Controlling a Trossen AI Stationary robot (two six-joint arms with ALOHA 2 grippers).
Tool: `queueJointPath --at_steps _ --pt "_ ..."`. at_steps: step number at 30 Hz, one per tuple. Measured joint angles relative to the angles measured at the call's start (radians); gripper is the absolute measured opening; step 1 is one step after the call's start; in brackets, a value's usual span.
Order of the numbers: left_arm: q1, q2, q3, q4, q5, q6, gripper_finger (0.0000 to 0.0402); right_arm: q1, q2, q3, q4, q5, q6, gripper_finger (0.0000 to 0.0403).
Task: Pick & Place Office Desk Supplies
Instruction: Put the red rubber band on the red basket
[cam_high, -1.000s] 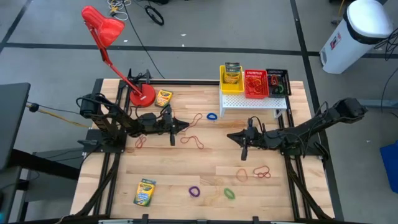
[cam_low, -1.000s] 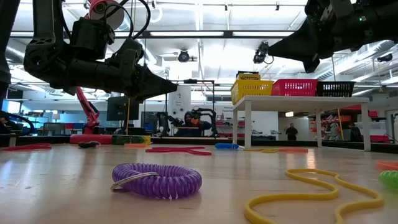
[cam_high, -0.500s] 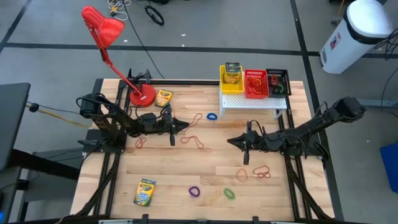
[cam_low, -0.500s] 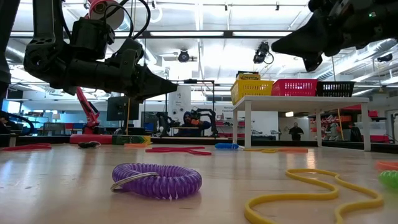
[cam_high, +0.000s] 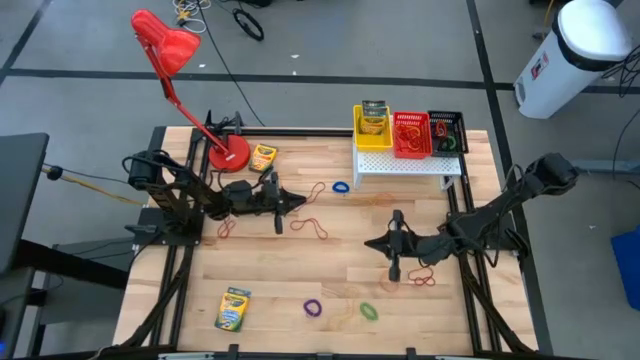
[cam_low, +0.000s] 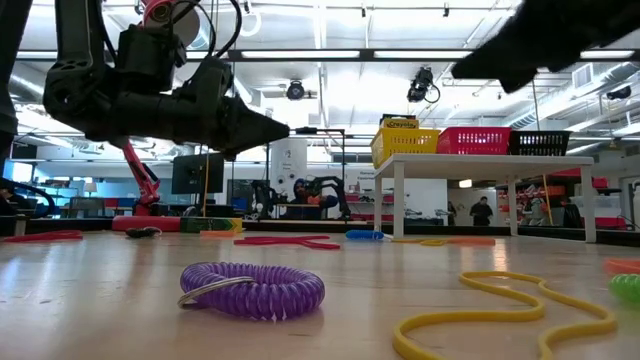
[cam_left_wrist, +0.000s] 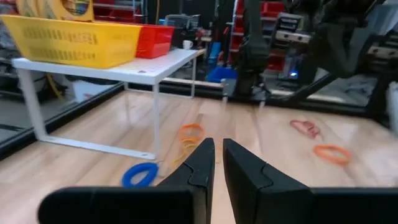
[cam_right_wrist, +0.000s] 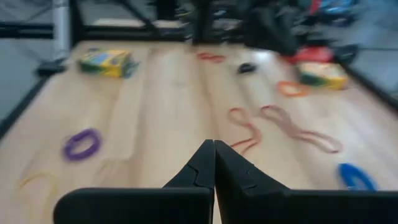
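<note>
Rubber-band loops lie scattered on the wooden table: a blue one (cam_high: 341, 187), a purple one (cam_high: 314, 307), a green one (cam_high: 369, 311) and red ones (cam_high: 420, 273). One crayon box (cam_high: 263, 156) lies by the lamp base, another (cam_high: 233, 308) lies near the front left. Yellow (cam_high: 372, 128), red (cam_high: 411, 135) and black (cam_high: 447, 131) baskets stand on a white shelf (cam_high: 405, 165) at the far right. My left gripper (cam_high: 298, 201) hovers level over the table's left-middle, its fingers (cam_left_wrist: 205, 155) together but for a slit, nothing between. My right gripper (cam_high: 368, 243) is shut and bare, above the table beside the red loops.
A red desk lamp (cam_high: 165, 45) stands at the far left corner on its round base (cam_high: 228, 153). The yellow basket holds a crayon box (cam_high: 373, 110). A yellow loop (cam_low: 500, 310) and the purple coil (cam_low: 252, 288) lie near the front edge. A red loop lies between the two grippers.
My right gripper has swung toward the table's near edge, staying shut, and its wrist has turned as it went. My left arm has kept still. No band, box or basket has moved.
</note>
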Motion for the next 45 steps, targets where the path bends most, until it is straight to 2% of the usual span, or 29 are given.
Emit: queueJointPath --at_steps 2,7,12,14,17,21,23,25,30,33,40,45 --pt "0.0 0.0 0.014 -0.006 0.021 -0.047 0.0038 0.005 0.011 0.02 -0.014 0.051 0.002 0.0004" --pt "0.002 0.0 0.069 -0.038 0.085 -0.239 0.0038 -0.034 0.056 0.024 -0.015 0.034 0.02 0.0004" --pt "-0.012 0.0 0.17 -0.255 0.394 -0.256 0.0038 -0.061 0.068 0.024 -0.018 -0.002 0.027 0.0004" --pt "-0.039 0.0 0.215 -0.398 0.434 -0.268 0.0038 -0.061 0.068 0.024 -0.019 -0.007 0.029 0.0004" --pt "-0.102 0.0 0.278 -0.657 0.324 -0.205 0.0045 -0.061 0.068 0.024 -0.019 -0.007 0.029 0.0004" --pt "-0.171 0.0 0.375 -1.031 0.071 -0.103 0.0073 -0.061 0.068 0.024 -0.019 -0.007 0.028 0.0004" --pt "-0.189 0.0 0.405 -1.142 -0.053 -0.087 0.0092 -0.061 0.068 0.024 -0.019 -0.007 0.028 0.0005" --pt "-0.196 0.0 0.42 -1.173 -0.11 -0.083 0.0112 -0.062 0.068 0.024 -0.018 -0.007 0.027 0.0005" --pt "-0.144 0.0 0.421 -1.176 -0.128 -0.081 0.0157 -0.062 0.068 0.024 -0.011 -0.006 0.027 0.0005" --pt "-0.095 0.0 0.421 -1.178 -0.102 -0.073 0.0168 -0.062 0.068 0.024 -0.011 -0.006 0.028 0.0005" --pt "-0.059 0.076 0.421 -1.174 -0.02 -0.032 0.0153 -0.063 0.068 0.024 -0.011 -0.004 0.026 0.0005" --pt "-0.066 0.103 0.422 -1.167 -0.053 -0.031 0.013 -0.063 0.067 0.024 -0.01 0.0 0.021 0.0005"
